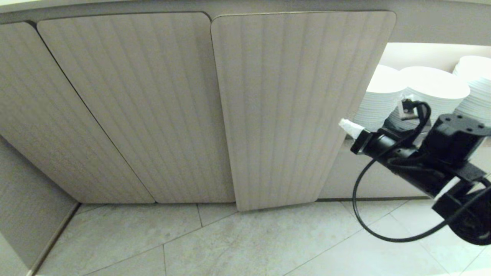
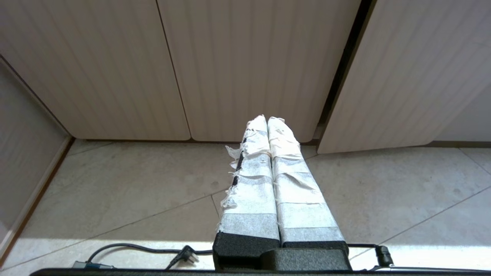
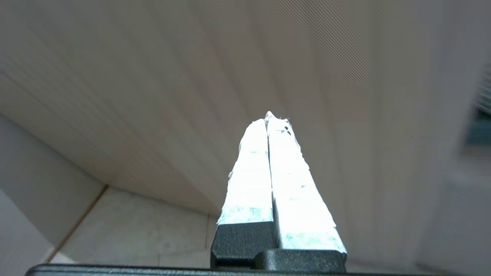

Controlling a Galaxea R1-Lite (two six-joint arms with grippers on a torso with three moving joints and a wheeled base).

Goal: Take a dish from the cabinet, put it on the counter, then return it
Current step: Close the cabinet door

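At three o'clock in our head view, our right hand [image 1: 344, 124] reaches in on its black arm, its two white-taped fingers [image 3: 268, 172] pressed together with nothing between them. Its tip sits just at the free edge of the open door [image 1: 291, 111], which swings out toward us from the cabinet [image 1: 122, 103]. Our wrist camera on that side sees only ribbed door surface past the fingertips.

Behind the hand, toward two o'clock, the opened compartment shows three stacks of white plates [image 1: 433, 90] side by side on the lit shelf. We cannot pick out the small white bowl among them from here; if it is in there, it is hidden.

We count three ribbed beige doors across the head view: two shut, from nine to twelve o'clock, and the one standing open right of them. A black cable [image 1: 358, 214] loops down from the right arm over the pale tiled floor [image 1: 230, 245].

Our left hand [image 2: 267, 119] is outside the head view; its own wrist camera shows its two taped fingers closed against each other, empty, pointing at the foot of the shut doors above the floor, with a thin black cord [image 2: 134, 249] lying near its base.
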